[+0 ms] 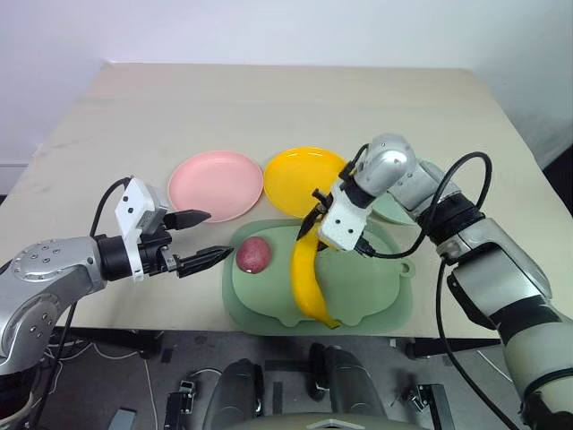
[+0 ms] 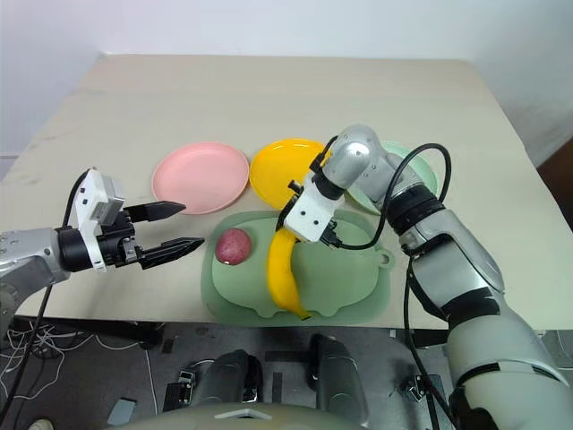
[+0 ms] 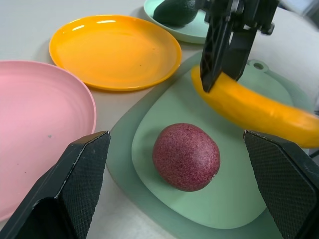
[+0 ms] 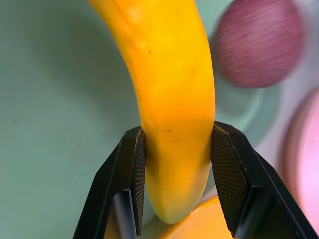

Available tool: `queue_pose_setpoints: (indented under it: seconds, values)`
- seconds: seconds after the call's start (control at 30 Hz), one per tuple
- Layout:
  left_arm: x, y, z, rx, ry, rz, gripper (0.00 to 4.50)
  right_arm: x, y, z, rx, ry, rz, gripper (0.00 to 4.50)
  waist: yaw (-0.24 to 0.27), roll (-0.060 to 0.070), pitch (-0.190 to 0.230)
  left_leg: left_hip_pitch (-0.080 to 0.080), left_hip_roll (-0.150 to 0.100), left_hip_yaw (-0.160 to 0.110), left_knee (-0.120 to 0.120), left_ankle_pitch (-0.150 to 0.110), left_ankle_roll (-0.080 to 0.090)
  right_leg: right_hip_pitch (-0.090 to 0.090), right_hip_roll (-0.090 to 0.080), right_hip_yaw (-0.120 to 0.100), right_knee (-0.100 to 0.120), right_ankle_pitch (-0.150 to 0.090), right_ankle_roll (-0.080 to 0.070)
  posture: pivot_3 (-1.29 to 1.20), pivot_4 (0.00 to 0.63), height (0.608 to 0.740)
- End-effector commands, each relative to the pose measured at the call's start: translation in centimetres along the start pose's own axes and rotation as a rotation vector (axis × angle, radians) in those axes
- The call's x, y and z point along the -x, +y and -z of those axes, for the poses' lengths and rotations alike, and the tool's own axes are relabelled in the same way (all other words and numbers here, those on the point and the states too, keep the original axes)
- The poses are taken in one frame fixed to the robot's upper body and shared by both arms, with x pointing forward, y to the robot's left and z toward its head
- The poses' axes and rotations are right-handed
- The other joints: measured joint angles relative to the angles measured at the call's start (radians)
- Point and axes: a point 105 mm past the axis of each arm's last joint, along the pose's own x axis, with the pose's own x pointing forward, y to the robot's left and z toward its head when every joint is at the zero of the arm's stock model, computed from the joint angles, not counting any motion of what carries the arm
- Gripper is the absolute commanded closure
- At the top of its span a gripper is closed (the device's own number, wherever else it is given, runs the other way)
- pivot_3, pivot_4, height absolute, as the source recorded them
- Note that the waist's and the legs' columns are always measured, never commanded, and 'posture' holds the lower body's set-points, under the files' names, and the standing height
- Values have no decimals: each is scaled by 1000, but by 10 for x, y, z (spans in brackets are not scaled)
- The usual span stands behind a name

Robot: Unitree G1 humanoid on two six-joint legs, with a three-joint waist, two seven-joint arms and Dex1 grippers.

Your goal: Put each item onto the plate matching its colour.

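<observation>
My right gripper [image 1: 310,226] is shut on the far end of the long yellow banana [image 1: 309,282], which hangs tilted over the sage-green tray [image 1: 376,300]. Both black fingers [image 4: 130,174] press the banana [image 4: 174,109] from either side. The reddish-purple fruit [image 1: 253,254] lies on the tray's left part. My left gripper [image 1: 204,237] stands open just left of that fruit, level with it and apart from it. On the table behind the tray lie the pink plate [image 1: 215,184] and the yellow plate [image 1: 303,179]. The dark green avocado [image 3: 175,11] rests on the mint green plate [image 3: 192,33].
The plates lie in a row behind the tray around the middle of the table. Bare beige tabletop [image 1: 286,107] stretches beyond them to the far edge. A black cable [image 1: 457,179] loops off my right arm above the tray's right side.
</observation>
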Motion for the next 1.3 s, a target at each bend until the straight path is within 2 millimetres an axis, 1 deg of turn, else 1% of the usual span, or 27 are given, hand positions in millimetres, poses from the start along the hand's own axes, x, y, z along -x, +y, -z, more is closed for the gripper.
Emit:
queue_pose_setpoints:
  seconds: [0.03,0.1,0.17,0.23,0.33,0.4,0.47,0.57,0.7,0.83,0.9,0.97,1.03,1.07,1.1,1.13,1.2,1.3]
  values:
    - [3,-4,-13,-56,-35,3,0,41,-42,-1,-49,44,191,2925,0,0,0,0,0,0,0,0,0,0,0,0,0,0,0,0,150,740]
    - [4,-5,-18,-62,-49,6,0,52,-54,14,-109,116,275,2925,0,0,0,0,0,0,0,0,0,-1,0,0,0,0,0,0,150,740]
    - [6,-6,-23,-66,-62,12,0,62,-61,31,-167,197,342,2925,2,0,0,0,0,0,0,0,0,-1,0,0,0,0,0,0,150,740]
    - [7,-7,-25,-74,-58,20,0,68,-66,46,-215,273,393,2925,3,0,0,-1,0,0,0,0,0,0,0,0,-1,0,-1,0,150,740]
    - [4,-7,-26,-81,-58,33,0,65,-73,65,-247,391,446,2925,-2,0,0,-2,-1,1,-1,0,0,-1,0,0,-1,0,0,0,150,740]
    - [2,-8,-27,-85,-61,35,0,62,-77,72,-270,429,482,2925,-3,0,0,-2,-1,1,-1,0,0,-2,0,0,-1,0,-1,0,150,740]
    - [0,-8,-28,-90,-67,34,0,59,-75,82,-287,484,506,2925,-5,0,0,-4,0,1,-1,0,0,-3,0,0,0,0,-1,0,150,740]
    - [0,-9,-29,-93,-69,33,0,55,-65,94,-298,549,496,2925,-5,0,0,-5,0,1,-1,0,-1,-4,0,0,0,0,0,0,150,740]
    - [2,-9,-26,-87,-68,18,0,54,-54,106,-340,597,504,2925,-5,0,0,-5,0,1,-1,0,-1,-4,0,0,-1,0,0,0,150,740]
    - [1,-11,-25,-83,-71,14,0,54,-45,113,-360,632,495,2925,-5,0,0,-5,0,0,-1,0,-1,-4,0,0,-1,0,0,0,150,740]
    - [0,-11,-25,-82,-72,13,0,52,-39,115,-370,635,473,2220,-4,0,0,-4,0,0,-1,0,-1,-4,0,0,0,0,0,0,150,740]
    - [0,-10,-25,-81,-73,11,0,50,-35,115,-399,612,454,1627,-3,0,0,-4,0,0,-1,1,-1,-3,0,0,0,0,0,0,150,740]
    - [0,-9,-26,-82,-73,10,0,50,-37,113,-404,593,461,952,-4,0,0,-4,0,0,-1,1,-1,-3,0,0,0,0,0,0,150,740]
    - [1,-9,-26,-83,-73,9,0,50,-38,113,-387,597,467,546,-4,0,0,-4,0,0,-1,1,-1,-3,0,0,0,0,0,0,150,740]
    - [1,-8,-26,-84,-72,7,0,52,-40,113,-361,607,478,233,-5,0,0,-4,0,0,-1,1,-1,-3,0,0,0,0,0,0,150,740]
    - [3,-6,-26,-85,-70,-3,0,55,-42,112,-336,613,488,20,-5,0,0,-4,0,0,-1,1,-1,-3,0,0,0,0,0,0,150,740]
    - [7,-2,-26,-87,-66,-26,0,59,-44,110,-294,619,495,20,-5,0,0,-4,0,0,-1,1,-1,-3,0,0,0,0,0,0,150,740]
    - [13,6,-24,-87,-53,-64,0,73,-53,104,-244,600,560,20,-5,0,0,-4,0,0,-1,1,-1,-3,0,0,0,0,0,0,150,740]
